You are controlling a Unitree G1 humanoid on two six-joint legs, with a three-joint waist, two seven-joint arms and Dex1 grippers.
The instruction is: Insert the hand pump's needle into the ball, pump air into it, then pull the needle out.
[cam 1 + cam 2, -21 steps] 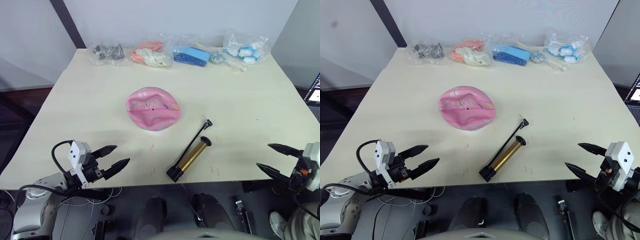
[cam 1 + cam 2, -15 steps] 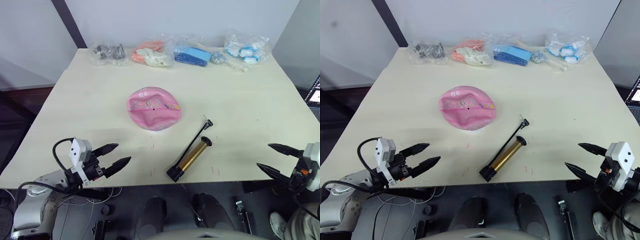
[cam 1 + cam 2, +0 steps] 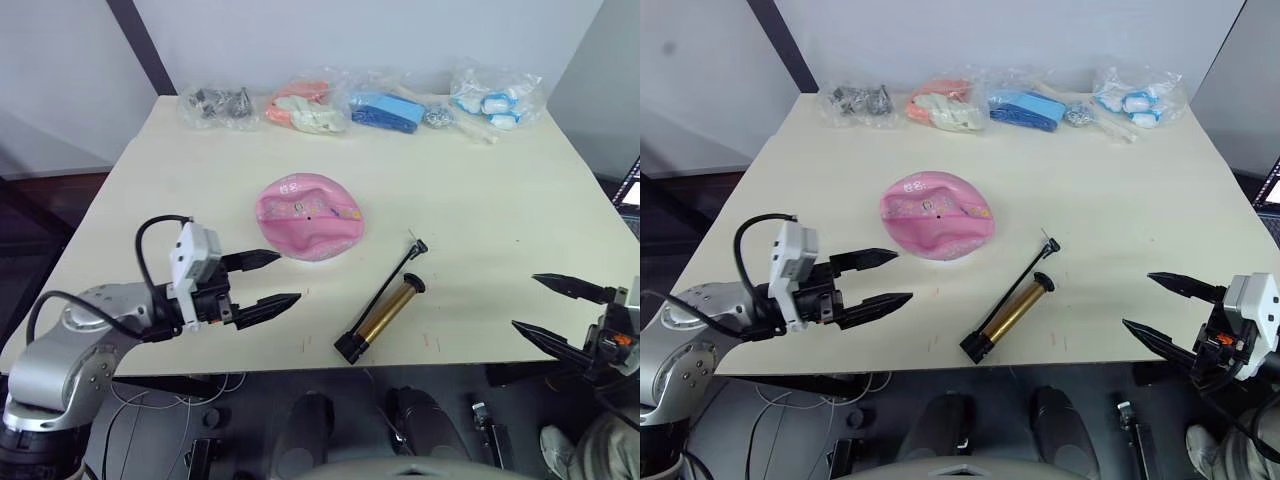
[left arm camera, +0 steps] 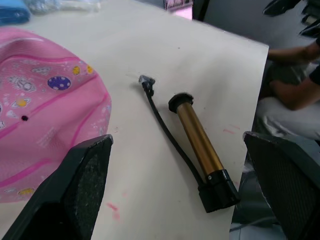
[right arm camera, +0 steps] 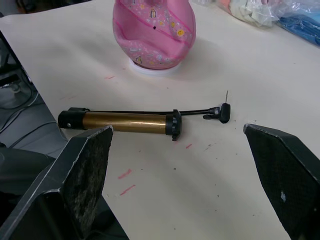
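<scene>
Left gripper (image 3: 268, 279), fingers spread and empty, is hovering over the table's near-left area; right gripper (image 3: 556, 308), also spread, is hovering over the near-right area. One gold-barrelled hand pump (image 3: 387, 313) is lying between them, long axis running near-left to far-right, its needle (image 5: 226, 96) at the far end. One caved-in pink rubber ball (image 3: 309, 214) is sitting just beyond the left gripper, the nearer arm.

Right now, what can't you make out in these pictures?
- Contents of the bagged items along the table's far edge: head views, crumpled plastic blurs them.
- The needle: a bare sliver in the right wrist view, too small in the head views.
- The ball: cut off by the left wrist view's edge.
</scene>
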